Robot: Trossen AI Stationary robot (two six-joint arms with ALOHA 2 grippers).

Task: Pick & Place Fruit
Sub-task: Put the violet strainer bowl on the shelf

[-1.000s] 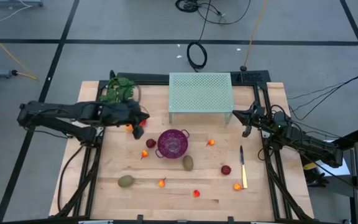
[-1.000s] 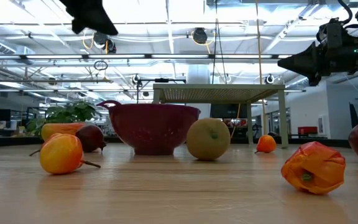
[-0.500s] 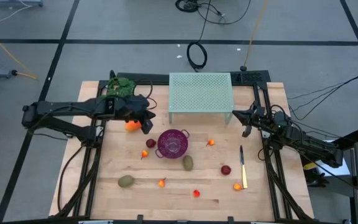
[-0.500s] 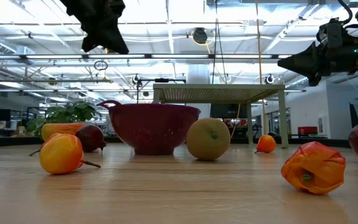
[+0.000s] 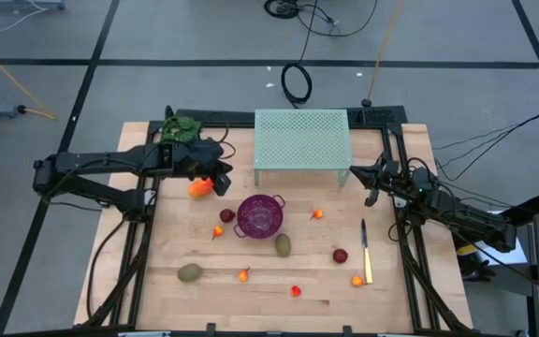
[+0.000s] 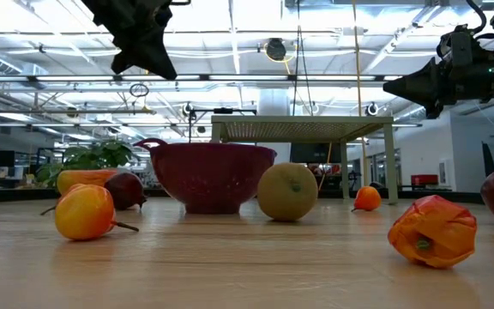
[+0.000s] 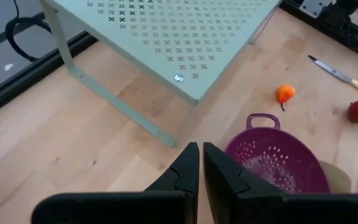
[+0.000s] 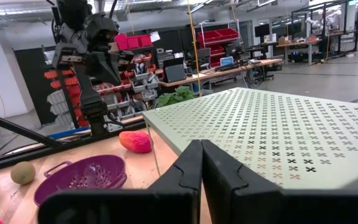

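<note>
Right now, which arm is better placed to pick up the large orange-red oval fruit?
Left. The left gripper hangs just beside the large orange-red oval fruit at the table's left rear, while the right gripper waits across the table by the pale green perforated metal stand.

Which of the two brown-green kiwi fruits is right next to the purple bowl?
The kiwi just beside the purple colander, at its front right. The other kiwi lies far off by itself near the table's front left.

Pretty bright and even overall, ceiling strip lights glare in the low view, soft short shadows on the desk [image 5: 279, 290], nearest desk surface blurry there.
</note>
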